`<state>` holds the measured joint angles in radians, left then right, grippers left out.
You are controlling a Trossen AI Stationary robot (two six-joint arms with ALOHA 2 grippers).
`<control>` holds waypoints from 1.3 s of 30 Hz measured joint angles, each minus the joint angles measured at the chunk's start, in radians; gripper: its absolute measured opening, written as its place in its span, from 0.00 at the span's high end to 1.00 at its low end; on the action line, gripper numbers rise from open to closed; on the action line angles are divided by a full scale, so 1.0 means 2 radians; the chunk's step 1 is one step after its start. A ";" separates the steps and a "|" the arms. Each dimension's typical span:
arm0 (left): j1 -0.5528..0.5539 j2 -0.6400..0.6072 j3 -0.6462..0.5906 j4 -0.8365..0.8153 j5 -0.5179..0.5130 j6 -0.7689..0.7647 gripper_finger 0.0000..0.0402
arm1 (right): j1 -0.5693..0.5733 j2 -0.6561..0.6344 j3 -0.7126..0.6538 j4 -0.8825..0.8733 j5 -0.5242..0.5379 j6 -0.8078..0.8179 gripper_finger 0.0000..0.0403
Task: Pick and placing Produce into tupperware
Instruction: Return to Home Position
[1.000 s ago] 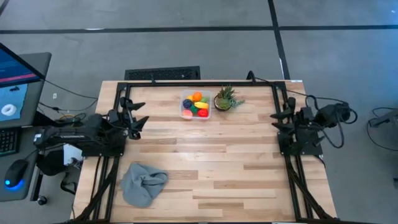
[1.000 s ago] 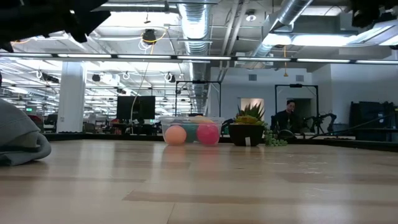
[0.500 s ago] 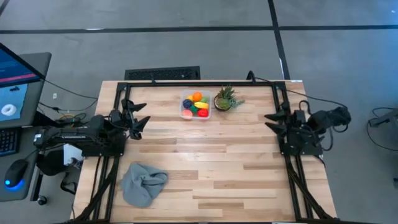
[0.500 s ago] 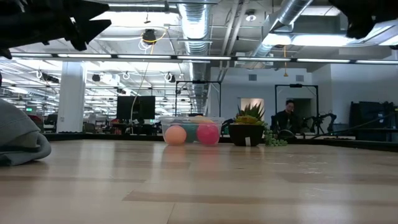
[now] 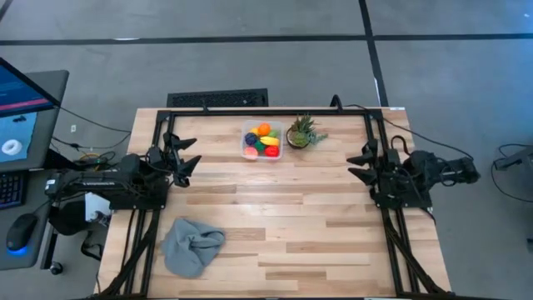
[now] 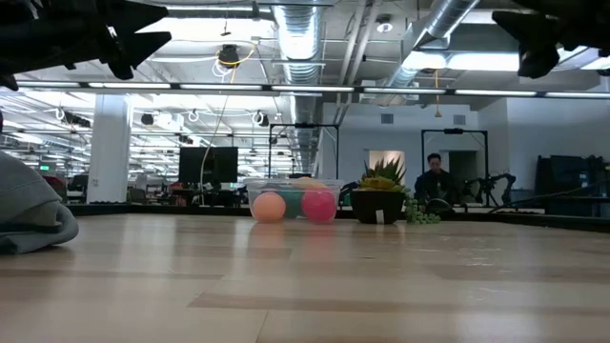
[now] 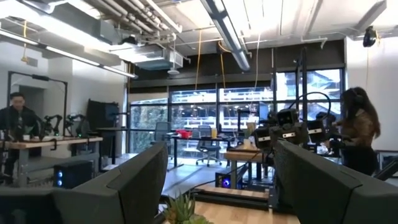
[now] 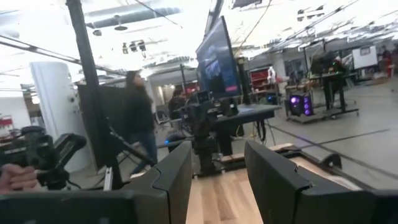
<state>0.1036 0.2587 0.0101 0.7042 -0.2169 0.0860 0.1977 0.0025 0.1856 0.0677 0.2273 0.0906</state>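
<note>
Change: right gripper point(image 5: 351, 165) has crept inward over the bench's point(image 5: 283, 218) right edge within the last second. The left gripper point(image 5: 193, 150) is nearly unmoved at the left edge. Both have fingers part open and empty. The clear, round-cornered plastic tupperware point(image 5: 246, 154) sits at the mid far edge, just beside the potted plant point(image 5: 301, 133). It holds a glossy tangerine point(image 5: 264, 129), banana point(image 5: 269, 141) and grapes point(image 5: 252, 138). Arms look to be just setting out.
</note>
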 joint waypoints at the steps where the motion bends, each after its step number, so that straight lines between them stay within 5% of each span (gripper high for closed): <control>1: 0.000 0.000 0.000 0.000 0.000 -0.001 0.29 | -0.011 0.000 -0.002 0.000 -0.015 0.007 0.58; 7: 0.000 0.000 0.000 -0.007 0.000 -0.002 0.29 | -0.064 0.000 -0.010 -0.008 -0.088 0.026 0.58; 14: 0.000 0.000 0.000 -0.055 -0.003 -0.012 0.29 | -0.089 0.000 -0.014 -0.076 -0.088 0.046 0.58; 25: 0.000 0.000 -0.001 -0.066 -0.002 -0.024 0.29 | -0.090 0.001 -0.089 0.041 -0.074 0.060 0.58; 39: 0.000 0.000 -0.001 -0.152 0.037 -0.073 0.29 | -0.091 0.000 -0.089 -0.028 -0.113 0.074 0.58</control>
<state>0.1032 0.2588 0.0082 0.4008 -0.1426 -0.0602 0.0164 0.0025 0.0067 0.0116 0.0006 0.2391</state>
